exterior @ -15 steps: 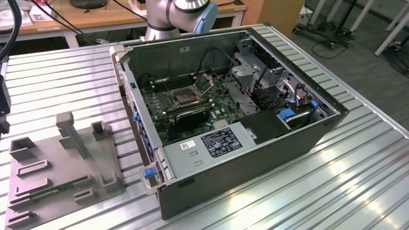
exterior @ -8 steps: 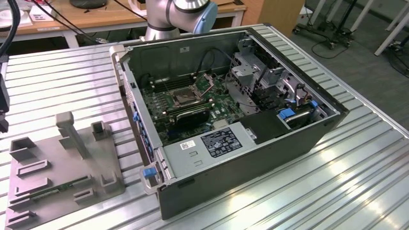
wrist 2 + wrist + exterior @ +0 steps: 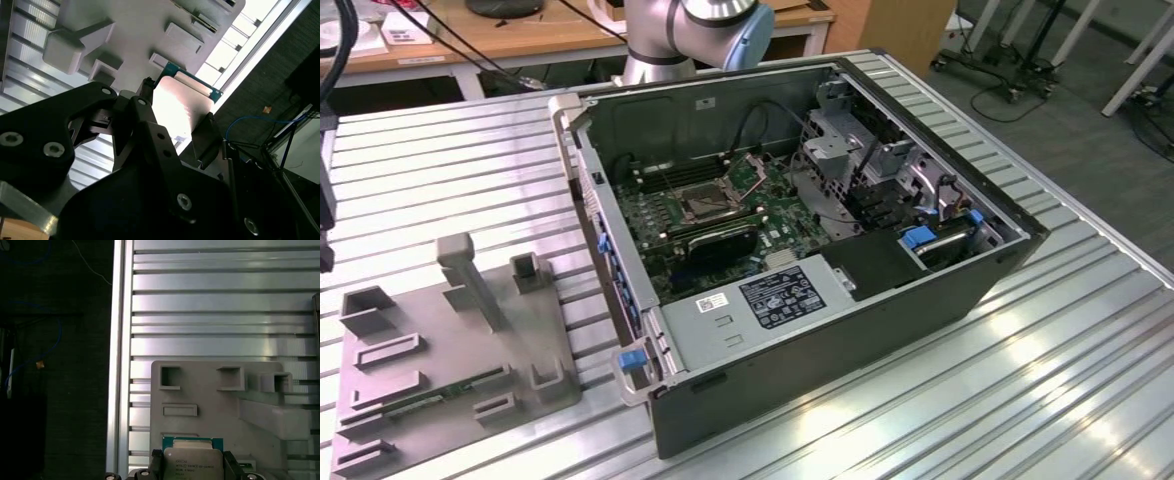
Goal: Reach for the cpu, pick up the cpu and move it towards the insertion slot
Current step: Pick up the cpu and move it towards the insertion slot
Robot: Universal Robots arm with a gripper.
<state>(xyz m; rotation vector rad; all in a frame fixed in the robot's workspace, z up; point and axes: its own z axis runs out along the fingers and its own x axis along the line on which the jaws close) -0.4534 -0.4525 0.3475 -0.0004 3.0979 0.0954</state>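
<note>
So the gripper has its black fingers clamped on the cpu, one on each of two opposite edges. The cpu is a small flat square chip with a pale silver-beige metal lid. A thin green board peeks out as a rim around the lid, and there's some tiny dark print on top. In the second wrist view the cpu catches the light and its lid looks almost white.

It sits right over the grey plastic tray, the one with square recesses and upright blocks. The chip is clear of the tray, not touching it. The tray lies on the ribbed silver metal surface.

In the exterior view, the open black computer case stands just beside the tray, on the exterior view's right. The insertion slot, a dark square socket with a shiny metal frame on green circuit board, is inside that case, well apart from the tray.
</note>
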